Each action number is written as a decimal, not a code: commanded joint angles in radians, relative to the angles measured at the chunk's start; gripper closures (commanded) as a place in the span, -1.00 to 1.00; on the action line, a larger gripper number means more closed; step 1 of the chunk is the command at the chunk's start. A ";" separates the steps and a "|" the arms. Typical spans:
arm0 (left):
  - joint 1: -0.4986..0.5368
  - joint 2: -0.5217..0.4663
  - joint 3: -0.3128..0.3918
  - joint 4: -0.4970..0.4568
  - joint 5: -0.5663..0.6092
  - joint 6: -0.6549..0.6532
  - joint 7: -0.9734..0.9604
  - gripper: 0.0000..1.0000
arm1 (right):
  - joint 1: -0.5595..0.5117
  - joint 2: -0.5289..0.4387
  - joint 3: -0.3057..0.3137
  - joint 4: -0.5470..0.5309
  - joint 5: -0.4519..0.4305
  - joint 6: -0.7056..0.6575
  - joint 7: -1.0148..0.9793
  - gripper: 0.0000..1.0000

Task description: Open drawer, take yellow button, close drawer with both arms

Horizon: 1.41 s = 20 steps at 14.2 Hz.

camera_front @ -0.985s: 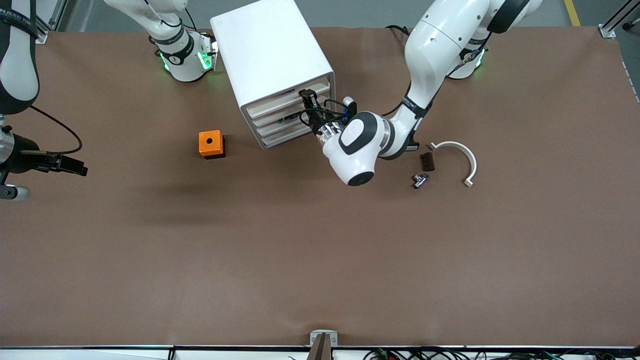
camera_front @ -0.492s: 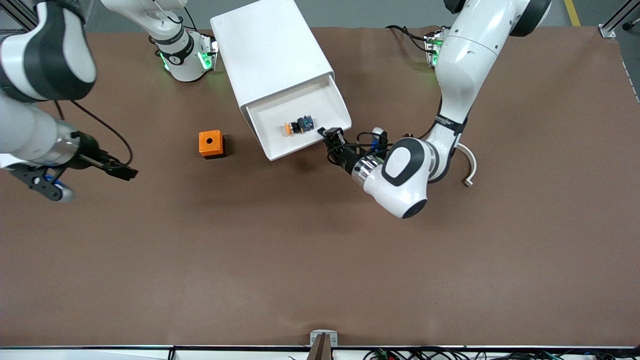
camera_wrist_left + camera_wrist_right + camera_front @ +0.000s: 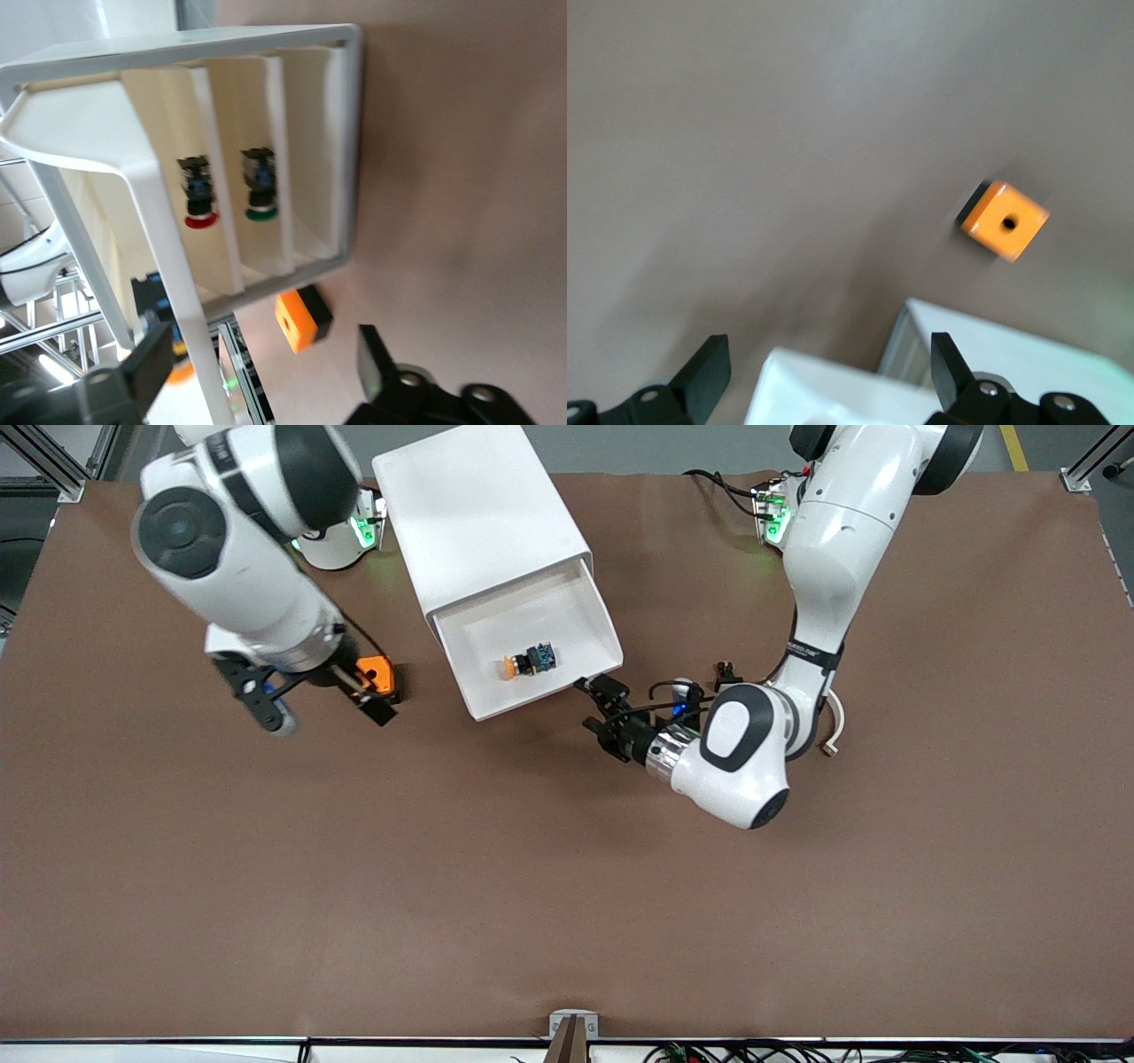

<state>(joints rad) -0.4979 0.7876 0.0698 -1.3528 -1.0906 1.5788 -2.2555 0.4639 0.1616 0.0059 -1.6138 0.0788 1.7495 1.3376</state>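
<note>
The top drawer [image 3: 567,615] of the white cabinet [image 3: 478,505] stands pulled out. The button [image 3: 529,661], with its orange cap, black body and blue-green end, lies in the drawer. My left gripper [image 3: 600,708] is open, well above the table just off the drawer's front corner, holding nothing. In the left wrist view the drawer's front lip [image 3: 173,283] runs between the open left gripper's [image 3: 261,376] fingers, farther off. My right gripper [image 3: 365,696] hangs open and empty over the orange cube. Its wrist view shows the right gripper [image 3: 828,372] with jaws wide apart.
The orange cube box [image 3: 379,672] stands on the table toward the right arm's end from the cabinet. A white curved bracket [image 3: 834,722] and a small black part [image 3: 726,667] lie by the left arm. Lower drawers [image 3: 292,177] hold a red-capped [image 3: 199,190] and a green-capped [image 3: 259,186] button.
The left gripper pulled the drawer out, then opened and backed off its front. The right arm swung in from the table's end to the orange cube.
</note>
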 commanded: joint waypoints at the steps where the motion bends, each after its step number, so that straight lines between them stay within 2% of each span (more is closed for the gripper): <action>1: 0.007 0.002 0.083 0.050 0.015 -0.017 0.056 -1.00 | 0.094 0.004 -0.015 -0.012 0.016 0.053 0.165 -1.00; 4: 0.015 -0.004 0.128 0.073 0.084 -0.017 0.178 -1.00 | 0.188 0.042 -0.017 -0.023 0.006 0.090 0.346 -1.00; 9: 0.022 -0.025 0.182 0.073 0.141 -0.017 0.500 -1.00 | 0.311 0.142 -0.017 -0.023 -0.028 0.171 0.599 -1.00; 14: 0.004 -0.091 0.166 0.072 0.348 -0.017 0.828 -1.00 | 0.375 0.193 -0.017 -0.021 -0.051 0.211 0.695 -1.00; 17: -0.045 -0.091 0.174 0.075 0.416 0.001 0.858 -1.00 | 0.378 0.194 -0.017 -0.021 -0.048 0.199 0.693 -1.00; 19: -0.045 -0.105 0.176 0.078 0.416 0.007 0.878 -1.00 | 0.378 0.194 -0.017 -0.021 -0.047 0.199 0.690 -0.48; 20: -0.047 -0.110 0.177 0.087 0.417 0.009 0.875 -1.00 | 0.378 0.194 -0.015 -0.021 -0.045 0.197 0.690 0.00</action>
<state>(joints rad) -0.5414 0.7046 0.2372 -1.2656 -0.6972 1.5837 -1.4018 0.8321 0.3552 -0.0014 -1.6455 0.0416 1.9586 2.0121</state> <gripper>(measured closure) 0.000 0.189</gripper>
